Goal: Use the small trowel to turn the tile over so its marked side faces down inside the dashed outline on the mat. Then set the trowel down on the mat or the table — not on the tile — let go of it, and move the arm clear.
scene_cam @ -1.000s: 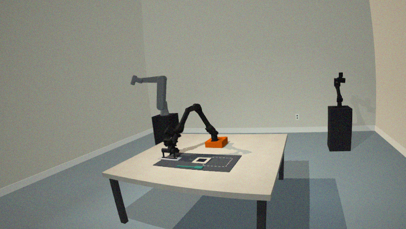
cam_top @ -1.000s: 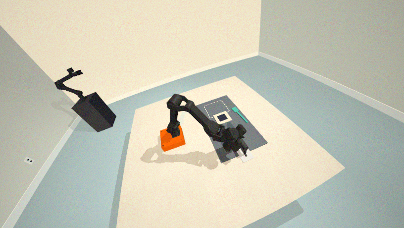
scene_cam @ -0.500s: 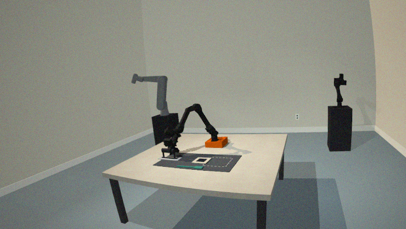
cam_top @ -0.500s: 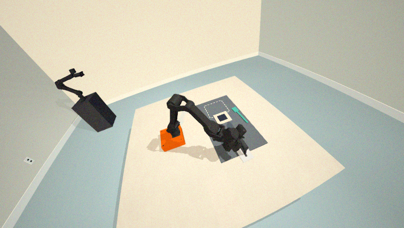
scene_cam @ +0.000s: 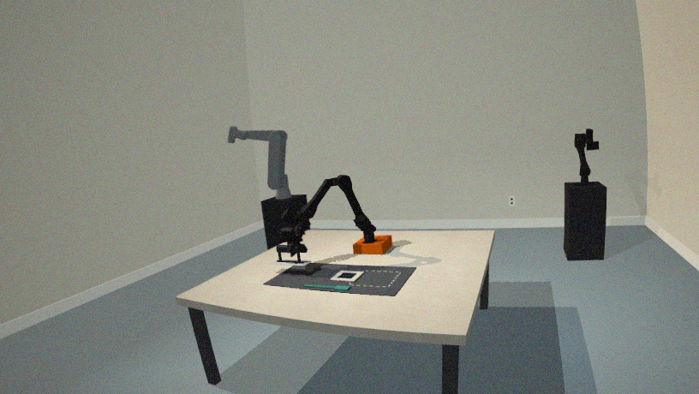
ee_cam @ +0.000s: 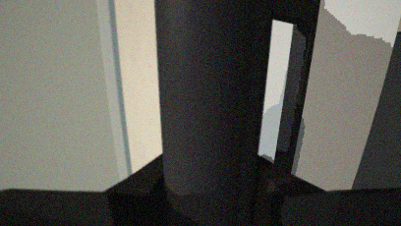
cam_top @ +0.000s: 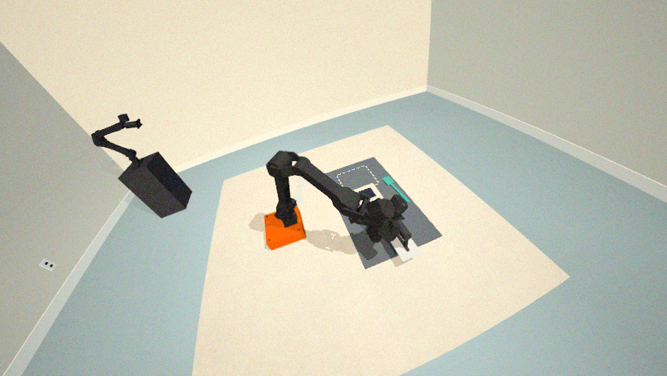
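My gripper [cam_top: 400, 230] [scene_cam: 292, 249] [ee_cam: 207, 152] is shut on the black handle of a trowel. The handle fills the middle of the wrist view. The trowel's pale flat blade [cam_top: 409, 254] hangs low over the mat's near end in the top view, apparently a little above it; the arm hides part of it. The tile [cam_top: 369, 191] [scene_cam: 347, 275], a cream square with a dark square mark facing up, lies flat on the grey mat [cam_top: 427, 233] [scene_cam: 403, 280]. It is beside the white dashed outline [cam_top: 351, 170] [scene_cam: 384, 271], outside it.
A teal paddle-shaped tool [cam_top: 388, 181] [scene_cam: 343, 288] with a thin handle lies on the mat beside the tile. The arm's orange base [cam_top: 284, 233] [scene_cam: 373, 245] stands on the table on the other side of the mat. Other arms stand on dark pedestals away from the table.
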